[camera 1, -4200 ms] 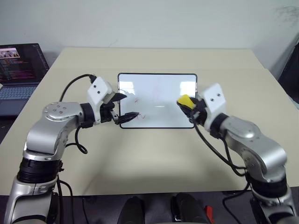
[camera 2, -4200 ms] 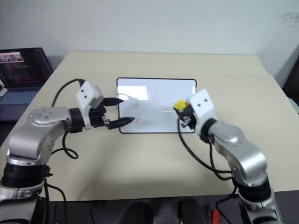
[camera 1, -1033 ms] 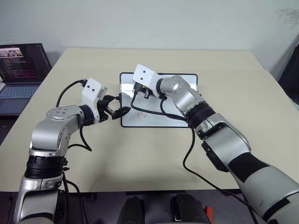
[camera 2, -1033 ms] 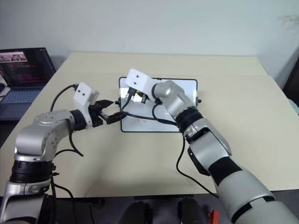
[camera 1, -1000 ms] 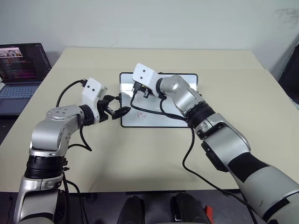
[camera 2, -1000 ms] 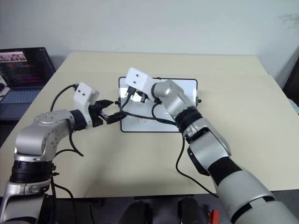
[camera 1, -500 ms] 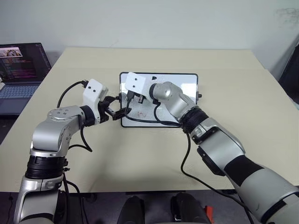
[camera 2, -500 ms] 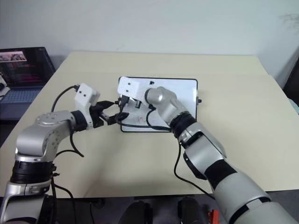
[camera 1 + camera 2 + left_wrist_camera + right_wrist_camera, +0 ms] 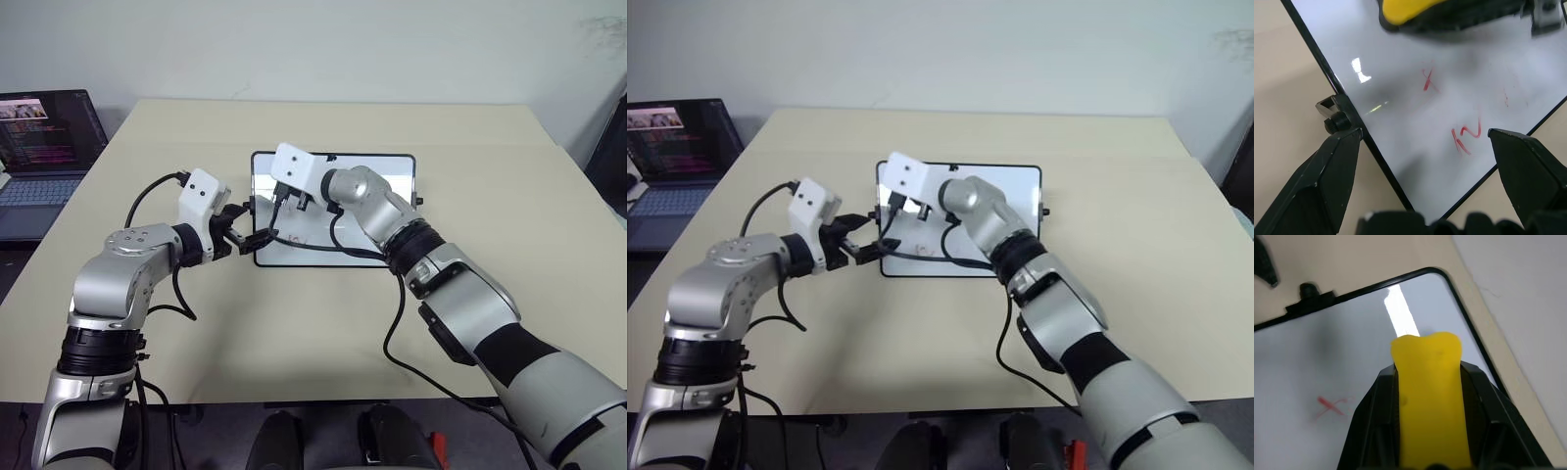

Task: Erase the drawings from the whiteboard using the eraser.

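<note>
Whiteboard lies flat on the beige table, a little beyond the table's middle, its black frame and a small side knob plain to see. Red drawings remain on its near left part: a small cross and, closer to the near edge, a zigzag scribble, with a faint red stroke just to their right.

The right gripper reaches across from the right, over the board's far left corner, its fingers clamped tight on the eraser. The yellow block sticks out past the fingertips, dark face towards the board, beyond the cross. Whether it touches the white surface I cannot tell.

The left gripper sits at the board's left edge, near the knob, with its black fingers spread wide on either side of the board's near left corner, holding nothing. I cannot tell whether a fingertip touches the frame.

A laptop stands open at the far left, well apart from the board.
</note>
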Controlling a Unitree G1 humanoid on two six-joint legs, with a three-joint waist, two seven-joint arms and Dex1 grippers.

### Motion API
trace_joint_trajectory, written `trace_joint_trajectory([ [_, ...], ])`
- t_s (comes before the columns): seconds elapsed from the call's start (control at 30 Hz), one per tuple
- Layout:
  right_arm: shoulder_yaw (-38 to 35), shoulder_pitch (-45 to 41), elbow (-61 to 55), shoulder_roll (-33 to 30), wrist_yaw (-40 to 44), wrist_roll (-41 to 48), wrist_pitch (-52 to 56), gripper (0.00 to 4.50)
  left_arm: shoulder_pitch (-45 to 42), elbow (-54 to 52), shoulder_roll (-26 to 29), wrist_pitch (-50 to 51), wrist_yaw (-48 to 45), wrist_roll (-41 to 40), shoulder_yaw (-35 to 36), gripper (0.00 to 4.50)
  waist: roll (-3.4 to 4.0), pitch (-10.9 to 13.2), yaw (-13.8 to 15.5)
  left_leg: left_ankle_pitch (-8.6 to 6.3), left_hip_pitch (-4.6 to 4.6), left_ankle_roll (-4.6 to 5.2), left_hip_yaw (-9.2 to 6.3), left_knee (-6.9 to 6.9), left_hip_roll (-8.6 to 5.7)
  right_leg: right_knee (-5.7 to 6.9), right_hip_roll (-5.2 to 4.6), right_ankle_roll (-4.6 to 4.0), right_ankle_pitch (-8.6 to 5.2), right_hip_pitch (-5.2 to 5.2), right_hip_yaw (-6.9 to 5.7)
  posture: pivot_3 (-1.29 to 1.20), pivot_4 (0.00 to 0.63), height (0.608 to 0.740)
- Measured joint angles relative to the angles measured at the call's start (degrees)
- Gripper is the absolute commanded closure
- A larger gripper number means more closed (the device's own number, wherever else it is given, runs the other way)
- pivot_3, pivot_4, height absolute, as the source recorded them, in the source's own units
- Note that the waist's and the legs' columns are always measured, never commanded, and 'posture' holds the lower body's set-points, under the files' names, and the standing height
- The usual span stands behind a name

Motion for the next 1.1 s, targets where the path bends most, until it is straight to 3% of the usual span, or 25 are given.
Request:
trace_joint_trajectory([
  [0.17,-5.84,8.28,-22.38,-2.60,5.14,7.42,11.94,3.21,-0.07,0.47,0.42,-0.53,-0.31,-0.06,0.20,0.00,0.00,0.00,0.02,-0.01,-0.07,0.01,-0.02,-0.05,0.02,-0.13,0.00,0.01,-0.01,-0.01,-0.03,0.00,0.150,0.740],
  [0.37,-5.40,18.09,-51.31,-10.13,10.81,11.28,27.73,3.21,2.33,0.41,2.62,-0.47,-2.26,-0.07,0.25,0.00,0.01,0.00,0.01,-0.02,-0.07,0.02,-0.04,-0.06,0.01,-0.21,0.00,0.02,-0.01,0.00,-0.04,0.00,0.150,0.740],
  [0.7,-3.25,38.81,-79.01,-20.07,13.39,14.94,42.01,3.21,7.71,0.89,5.92,-1.53,-3.67,1.54,-0.12,0.00,-0.01,0.00,0.06,-0.03,-0.04,0.04,-0.04,-0.05,0.00,-0.28,0.04,0.06,-0.04,0.06,-0.05,0.00,0.150,0.740],
  [0.9,-3.13,48.37,-81.90,-19.46,10.35,16.91,42.15,3.21,9.21,0.66,2.70,-3.35,-3.72,-0.44,2.26,0.00,-0.03,0.00,0.03,-0.03,-0.01,0.04,-0.04,-0.04,0.00,-0.32,0.05,0.07,-0.04,0.13,-0.07,0.00,0.150,0.740],
  [1.1,-0.89,48.66,-81.07,-16.99,6.92,16.80,40.12,3.21,9.54,0.62,2.69,-4.38,-3.81,-1.11,2.54,0.00,-0.03,0.00,0.01,-0.02,0.03,0.03,-0.06,-0.04,0.04,-0.32,0.14,0.08,-0.05,0.13,-0.06,0.00,0.150,0.740],
])
